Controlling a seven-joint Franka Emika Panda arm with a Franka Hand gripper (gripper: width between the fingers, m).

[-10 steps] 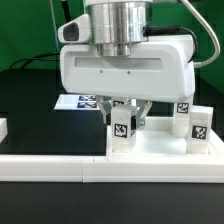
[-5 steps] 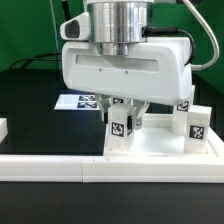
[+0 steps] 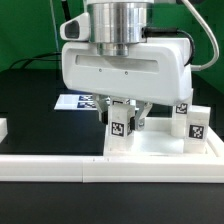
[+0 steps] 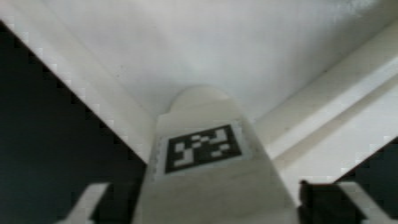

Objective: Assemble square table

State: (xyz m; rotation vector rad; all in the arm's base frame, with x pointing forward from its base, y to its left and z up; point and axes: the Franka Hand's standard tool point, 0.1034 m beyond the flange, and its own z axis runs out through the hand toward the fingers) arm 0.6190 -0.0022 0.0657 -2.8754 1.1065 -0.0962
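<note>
Gripper over tabletop, jaws around upright tagged leg standing at the tabletop's corner on the exterior view's left. Two more legs stand near the tabletop's far corner. Tabletop sits on the black surface, against the border rail.

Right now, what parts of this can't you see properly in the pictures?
- Exterior view: the gripper's big white body hides the top of a leg behind it.
- Exterior view: the top of the leg lies in shadow between the jaws, so I cannot tell if they pinch it.
- Exterior view: the frame cuts off the block at the exterior view's left edge.
- Wrist view: blurred; the leg fills its lower middle, hiding what lies beneath.
</note>
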